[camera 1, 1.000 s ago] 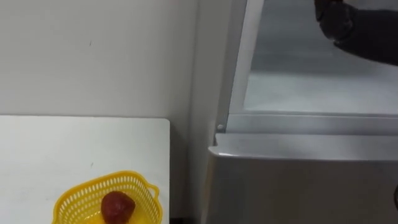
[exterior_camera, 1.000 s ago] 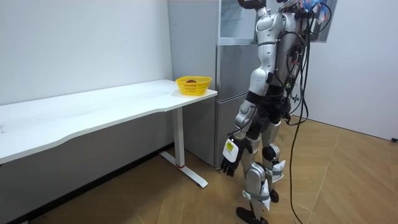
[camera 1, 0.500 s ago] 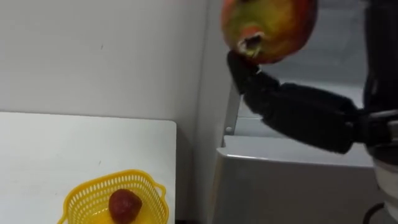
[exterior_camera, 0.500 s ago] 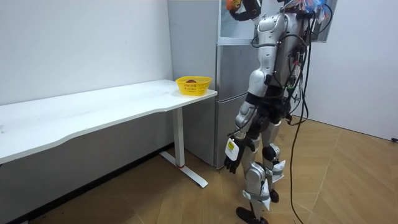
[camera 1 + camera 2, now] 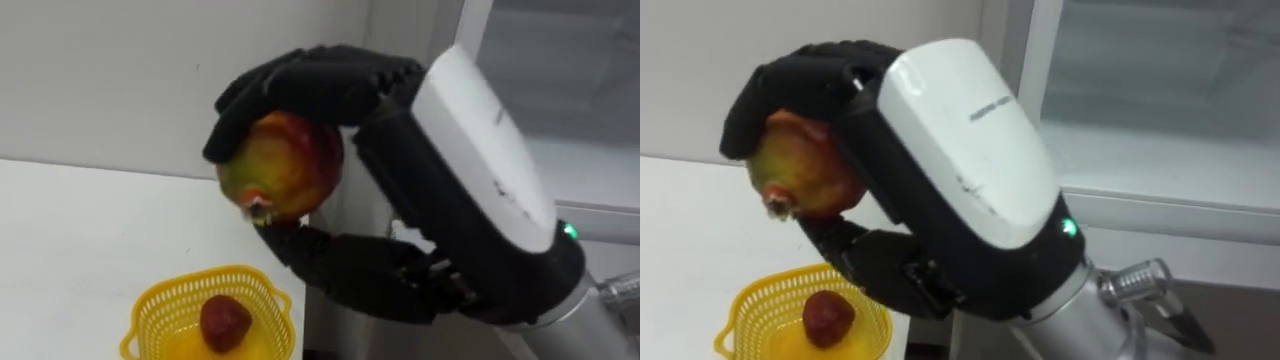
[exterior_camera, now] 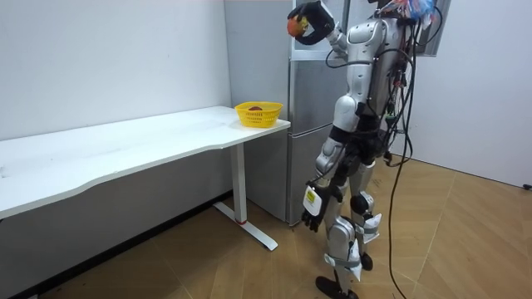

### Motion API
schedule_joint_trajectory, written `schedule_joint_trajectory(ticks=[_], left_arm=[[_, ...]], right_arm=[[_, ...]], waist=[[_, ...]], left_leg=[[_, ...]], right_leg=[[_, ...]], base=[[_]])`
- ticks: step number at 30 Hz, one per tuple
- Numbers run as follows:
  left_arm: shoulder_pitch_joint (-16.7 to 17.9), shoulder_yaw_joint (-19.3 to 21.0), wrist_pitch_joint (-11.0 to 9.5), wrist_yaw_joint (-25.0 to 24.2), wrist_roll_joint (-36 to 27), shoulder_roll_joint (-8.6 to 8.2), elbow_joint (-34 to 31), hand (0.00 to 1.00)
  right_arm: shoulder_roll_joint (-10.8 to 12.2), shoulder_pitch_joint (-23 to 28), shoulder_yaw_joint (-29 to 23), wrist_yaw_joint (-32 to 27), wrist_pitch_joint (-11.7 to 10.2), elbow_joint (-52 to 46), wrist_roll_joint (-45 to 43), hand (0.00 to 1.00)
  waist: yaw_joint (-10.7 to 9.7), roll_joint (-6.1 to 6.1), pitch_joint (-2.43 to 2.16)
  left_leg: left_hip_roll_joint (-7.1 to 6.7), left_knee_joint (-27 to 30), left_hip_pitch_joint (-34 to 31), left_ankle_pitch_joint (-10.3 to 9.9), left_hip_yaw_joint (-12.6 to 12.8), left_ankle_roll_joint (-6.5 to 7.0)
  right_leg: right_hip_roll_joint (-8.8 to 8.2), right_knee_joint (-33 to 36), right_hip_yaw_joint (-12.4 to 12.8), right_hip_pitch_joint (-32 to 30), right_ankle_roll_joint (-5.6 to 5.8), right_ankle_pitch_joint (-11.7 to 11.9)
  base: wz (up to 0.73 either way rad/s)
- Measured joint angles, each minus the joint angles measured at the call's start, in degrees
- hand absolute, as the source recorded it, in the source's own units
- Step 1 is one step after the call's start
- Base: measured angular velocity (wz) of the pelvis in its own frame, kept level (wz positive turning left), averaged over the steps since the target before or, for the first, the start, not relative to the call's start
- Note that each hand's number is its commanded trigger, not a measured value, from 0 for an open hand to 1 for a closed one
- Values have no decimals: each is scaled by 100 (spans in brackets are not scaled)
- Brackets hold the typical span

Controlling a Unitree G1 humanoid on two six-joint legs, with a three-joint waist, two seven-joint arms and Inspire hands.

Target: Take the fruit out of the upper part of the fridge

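Nearest the head camera is the right hand [image 5: 470, 160]: a smooth white shell over its back, matte black segmented fingers [image 5: 330, 75], a small green light [image 5: 1070, 228] near the wrist. The fingers curl over the top of the fruit [image 5: 285, 165] and the thumb props it from below, a full grip with the fruit held in the air at about 10 o'clock in the left eye view.

The fruit is round and glossy, red blending into yellow-green. The left eye view catches its puckered, pale stem end at 7 o'clock on the fruit; in the right eye view it is in plain sight too.

Below, at 7 o'clock, a yellow plastic lattice basket [image 5: 150, 305] sits near the white table's [image 5: 80, 250] corner, with a small dark red fruit [image 5: 224, 322] inside. Past the hand, at 1 to 2 o'clock, is the fridge [image 5: 1160, 110] — a pale, frosted-looking upper compartment with a grey metal frame.

The room view gives the whole stance: the robot stands upright at the fridge, right arm raised high, left hand [image 6: 309, 218] hanging by the thigh — whether that one is wide or closed I cannot tell.
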Motion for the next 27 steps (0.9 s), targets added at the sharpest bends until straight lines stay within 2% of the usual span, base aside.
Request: schedule_joint_trajectory(ticks=[4,7,10,11,16,20,25,27], left_arm=[[20,6,0,-23,74,0,-1,0],[-36,-39,0,-28,87,3,-4,0],[-76,-38,0,-7,114,-52,3,0],[-88,-35,0,-2,113,-80,-5,0],[-99,-38,14,-14,115,-94,-6,0],[-119,-20,19,-22,204,-79,-5,0],[-106,-28,18,-10,235,-79,13,0],[-122,-28,20,3,235,-76,10,0]], right_arm=[[243,-30,136,98,-9,228,-253,100],[375,-159,440,147,7,640,-482,100],[435,-198,682,196,3,1155,-666,100],[441,-198,728,219,97,1307,-721,100],[468,-198,778,279,339,1713,-827,100],[534,-199,869,310,481,1890,-980,100],[543,-204,875,322,506,2330,-997,100],[573,-210,910,325,600,2586,-1023,100]], waist=[[166,-11,7],[234,16,21],[359,98,74],[393,111,78],[511,95,68],[564,35,26],[686,33,28],[717,25,28]], left_leg=[[1,-10,-27,0,-83,0],[-5,-5,-76,4,-150,-7],[-8,-1,-75,11,-155,-13],[-12,-1,-106,12,-155,-12],[-10,-13,-147,12,-174,-11],[-16,1,-200,12,-205,-11],[-37,7,-157,13,-287,-9],[-52,7,-159,14,-315,-8]], right_leg=[[-3,-12,-69,11,0,0],[-3,-94,-126,32,0,0],[-5,-95,-135,39,0,0],[-10,-95,-137,9,2,-2],[-11,-97,-156,-24,12,-9],[-18,-97,-170,-55,12,-9],[-39,-101,-165,-2,17,-11],[-56,-94,-154,7,37,-24]], base=[[9],[10],[2],[0],[2],[2],[4],[9]])
